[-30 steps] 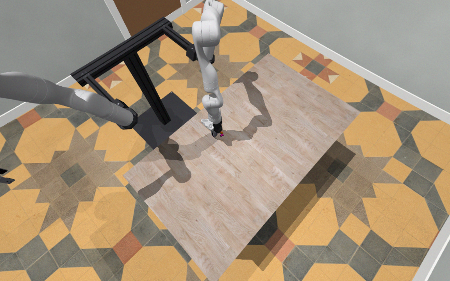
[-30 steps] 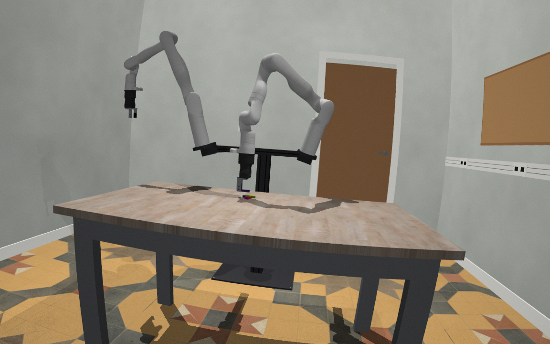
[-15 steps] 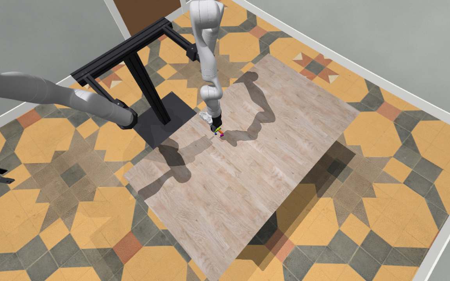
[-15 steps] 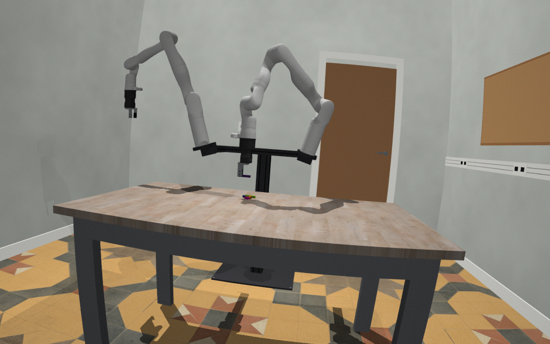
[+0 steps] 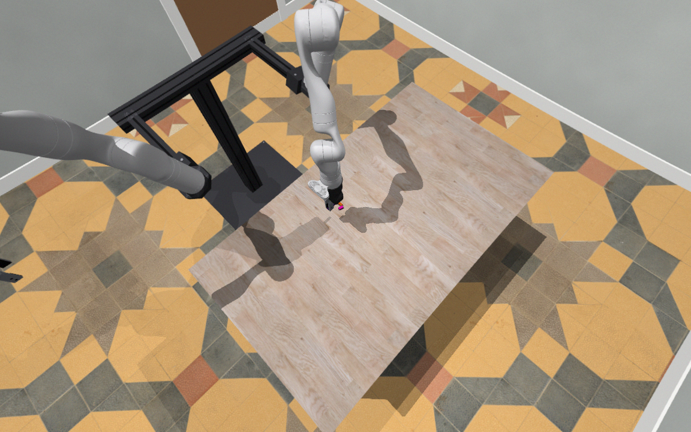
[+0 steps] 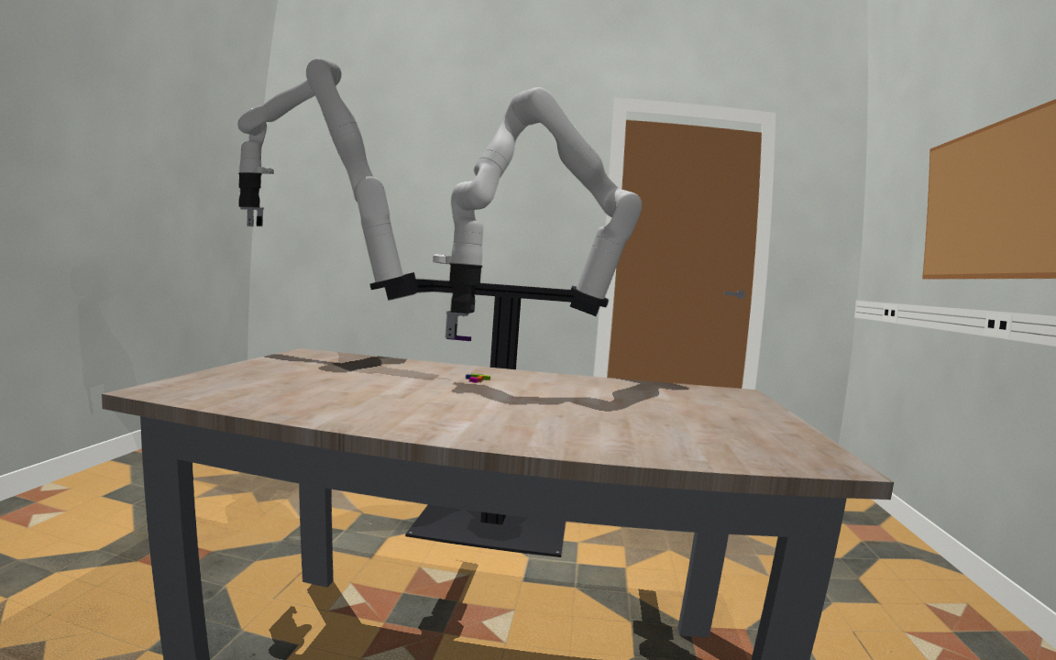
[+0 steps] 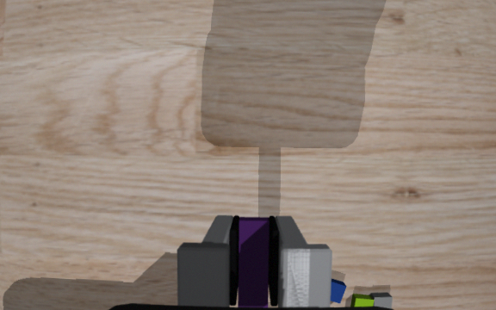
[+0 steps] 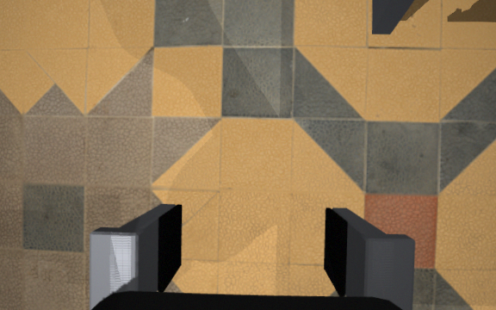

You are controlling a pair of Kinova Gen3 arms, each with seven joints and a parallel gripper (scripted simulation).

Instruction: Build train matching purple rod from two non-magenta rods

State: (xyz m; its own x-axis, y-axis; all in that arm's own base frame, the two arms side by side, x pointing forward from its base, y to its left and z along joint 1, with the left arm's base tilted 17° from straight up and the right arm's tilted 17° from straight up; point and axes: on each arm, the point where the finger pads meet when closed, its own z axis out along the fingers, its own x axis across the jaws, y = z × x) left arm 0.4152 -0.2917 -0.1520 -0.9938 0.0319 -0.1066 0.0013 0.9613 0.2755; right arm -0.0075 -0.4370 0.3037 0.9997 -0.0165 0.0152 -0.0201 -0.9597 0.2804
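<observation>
Room with patterned tile floor (image 5: 262, 344) (image 6: 384, 574) (image 8: 257, 155)

Door: brown, white frame, we see a lever handle (image 6: 734, 293)
Corkboard (image 6: 999, 192): on wall, right side
Wall strip (image 6: 942, 315): white, below corkboard
Floor (image 5: 240, 400): patterned tiles
</observation>
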